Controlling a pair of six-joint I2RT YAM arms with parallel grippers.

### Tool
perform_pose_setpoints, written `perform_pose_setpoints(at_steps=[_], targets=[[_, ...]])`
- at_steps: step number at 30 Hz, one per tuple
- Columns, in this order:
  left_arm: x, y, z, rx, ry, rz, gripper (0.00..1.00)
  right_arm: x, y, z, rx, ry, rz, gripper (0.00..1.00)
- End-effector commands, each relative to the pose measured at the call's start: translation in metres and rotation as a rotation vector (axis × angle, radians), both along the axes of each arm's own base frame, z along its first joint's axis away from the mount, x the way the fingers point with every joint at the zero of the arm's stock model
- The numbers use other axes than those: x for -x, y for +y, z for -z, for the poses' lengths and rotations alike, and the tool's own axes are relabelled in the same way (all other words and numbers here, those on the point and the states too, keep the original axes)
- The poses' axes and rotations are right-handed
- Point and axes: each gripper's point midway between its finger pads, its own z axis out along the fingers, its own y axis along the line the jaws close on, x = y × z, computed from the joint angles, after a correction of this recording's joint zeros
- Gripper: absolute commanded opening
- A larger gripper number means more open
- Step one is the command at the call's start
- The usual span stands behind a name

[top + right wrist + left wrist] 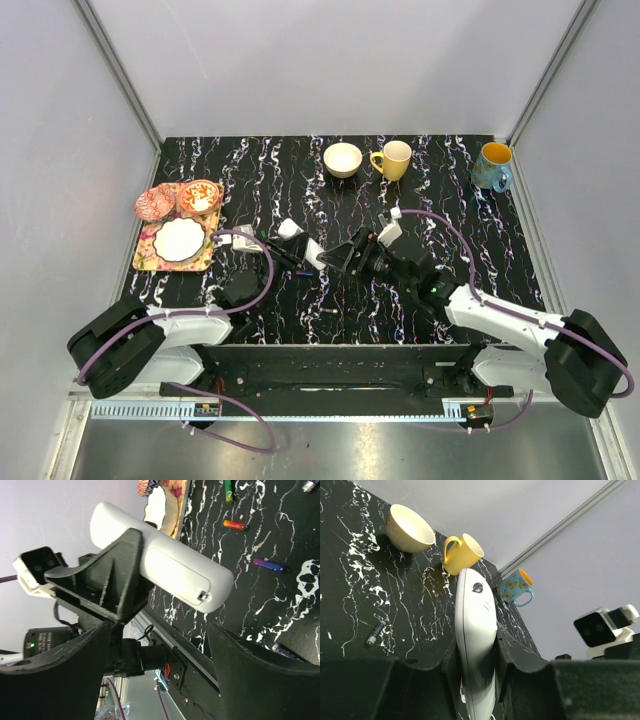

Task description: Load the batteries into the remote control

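Note:
My left gripper [476, 655] is shut on the white remote control [475, 615] and holds it edge-up above the table. In the top view this gripper [300, 252] is at mid table. The right wrist view shows the remote's [170, 565] back, its cover panel and latch, clamped by the left gripper's black fingers [117, 572]. My right gripper [159, 630] is open and empty, its fingers either side of the remote's free end, just below it; in the top view it [347, 258] faces the left one. Loose batteries lie on the table: a red-orange one [235, 525], a bluish-purple one [270, 565], and one more [376, 633].
A cream bowl [343, 159], a yellow mug [393, 159] and a blue butterfly mug [493, 166] stand along the far edge. A patterned tray [150, 255] with a white plate and small dishes sits at the left. More batteries [228, 490] lie near it.

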Motion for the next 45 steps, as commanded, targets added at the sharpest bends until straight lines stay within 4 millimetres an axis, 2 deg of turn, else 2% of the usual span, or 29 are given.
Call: perform_pose_setpoints(at_steps=[1,14,24,31,45], targets=[[0.000,-0.005,-0.048,0.121,-0.107,0.012,0.00,-0.006,0.005,-0.003,0.002,-0.015,-0.009,0.84],[0.006,-0.012,-0.042,0.098,-0.099,0.044,0.00,-0.011,0.009,-0.014,-0.029,-0.038,-0.013,0.83],[0.000,-0.007,-0.036,0.056,-0.084,-0.002,0.00,-0.005,0.006,-0.024,-0.041,-0.053,-0.025,0.83],[-0.002,-0.011,-0.038,0.043,-0.090,0.000,0.00,-0.002,0.003,-0.022,-0.034,-0.054,-0.023,0.83],[0.008,-0.028,-0.042,0.063,-0.100,0.085,0.00,-0.010,0.009,-0.020,-0.033,-0.055,-0.013,0.82]])
